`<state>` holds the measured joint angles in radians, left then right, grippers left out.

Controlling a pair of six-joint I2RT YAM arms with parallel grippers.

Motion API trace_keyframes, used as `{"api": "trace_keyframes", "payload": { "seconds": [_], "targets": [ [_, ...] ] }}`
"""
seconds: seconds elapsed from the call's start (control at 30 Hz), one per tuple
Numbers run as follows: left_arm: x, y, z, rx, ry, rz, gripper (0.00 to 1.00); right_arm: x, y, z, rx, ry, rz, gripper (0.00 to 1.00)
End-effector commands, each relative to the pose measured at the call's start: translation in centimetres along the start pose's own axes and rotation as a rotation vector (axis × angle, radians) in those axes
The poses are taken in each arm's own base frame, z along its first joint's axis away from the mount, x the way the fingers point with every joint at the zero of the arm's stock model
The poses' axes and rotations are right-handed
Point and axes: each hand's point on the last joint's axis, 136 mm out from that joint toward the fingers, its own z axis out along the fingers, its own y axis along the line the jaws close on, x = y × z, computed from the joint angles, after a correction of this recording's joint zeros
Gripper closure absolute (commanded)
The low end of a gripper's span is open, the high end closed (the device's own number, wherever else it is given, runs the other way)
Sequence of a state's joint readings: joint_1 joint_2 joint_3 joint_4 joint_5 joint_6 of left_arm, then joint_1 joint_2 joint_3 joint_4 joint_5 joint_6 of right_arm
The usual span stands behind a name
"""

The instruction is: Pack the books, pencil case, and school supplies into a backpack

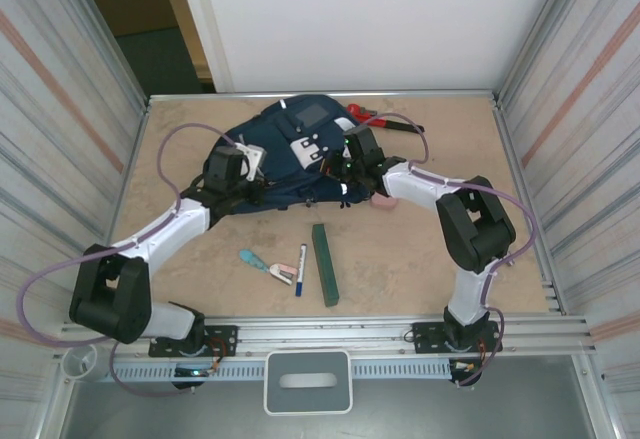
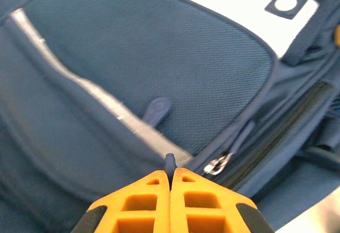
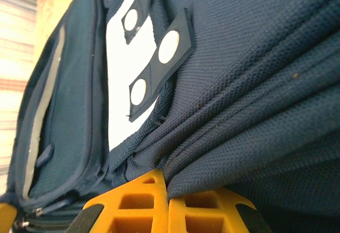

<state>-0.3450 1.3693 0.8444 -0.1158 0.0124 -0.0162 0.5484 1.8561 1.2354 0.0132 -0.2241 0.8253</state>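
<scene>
red pipe wrench (image 1: 356, 112), tan table (image 1: 420, 259), corrugated walls (image 1: 60, 109)

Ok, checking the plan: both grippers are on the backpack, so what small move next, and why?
Probably the left gripper pulls the tab it pinches, apparently a zipper pull, along the backpack seam, while the right gripper, clamped on fabric, braces it.

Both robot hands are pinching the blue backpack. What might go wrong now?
The left gripper pinches a thin pull tab, which might slip free. The right gripper holds a bunched fold of the backpack, so pulling may drag the bag instead of opening it. The pencil case sits in front of the backpack and could get knocked.
</scene>
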Motion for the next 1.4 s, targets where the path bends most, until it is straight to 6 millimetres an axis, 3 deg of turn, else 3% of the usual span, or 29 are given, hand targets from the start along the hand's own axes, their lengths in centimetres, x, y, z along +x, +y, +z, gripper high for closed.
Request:
{"api": "trace_keyframes", "payload": {
  "seconds": [0.0,0.17,0.33,0.47,0.6,0.8,0.87,0.97,1.1,1.23,1.3,1.37],
  "targets": [
    [1.2,4.9,-0.8,-0.193,0.034,-0.008,1.00,-3.7,1.2,-1.7,-0.056,-0.044,-0.078,1.00],
    [0.6,3.8,-0.6,-0.120,0.029,-0.022,1.00,-3.9,3.3,-0.2,-0.115,0.056,-0.150,1.00],
    [-0.4,-1.7,-1.0,0.082,-0.019,-0.023,1.00,-4.5,4.1,1.2,-0.115,0.107,-0.188,1.00],
    [-1.3,-5.4,-0.7,0.167,-0.036,0.001,1.00,-5.8,4.4,1.2,-0.051,0.131,-0.230,0.77],
    [-2.7,-7.1,0.0,0.188,-0.039,0.025,1.00,-6.6,2.6,-1.2,0.091,0.097,-0.261,0.56],
    [-4.1,-8.2,0.0,0.209,-0.059,0.043,1.00,-1.4,0.0,-3.7,0.068,0.111,-0.151,0.35],
    [-4.2,-8.3,-0.2,0.211,-0.065,0.047,1.00,0.5,-0.4,-3.5,0.012,0.123,-0.075,0.26],
    [-4.1,-8.6,-0.2,0.219,-0.066,0.052,1.00,2.6,0.6,-2.2,-0.102,0.163,0.019,0.19],
    [-3.9,-8.8,-0.3,0.221,-0.058,0.061,1.00,3.9,1.8,-0.1,-0.167,0.198,0.083,0.17],
    [-4.1,-8.8,-0.8,0.216,-0.065,0.069,1.00,4.3,0.9,1.8,-0.132,0.195,0.113,0.20],
    [-4.3,-8.6,-1.2,0.208,-0.078,0.076,1.00,4.2,0.2,2.2,-0.110,0.189,0.120,0.31],
    [-4.6,-8.2,-1.6,0.186,-0.090,0.085,1.00,4.1,-0.5,2.3,-0.097,0.181,0.125,0.53]
  ]
}}
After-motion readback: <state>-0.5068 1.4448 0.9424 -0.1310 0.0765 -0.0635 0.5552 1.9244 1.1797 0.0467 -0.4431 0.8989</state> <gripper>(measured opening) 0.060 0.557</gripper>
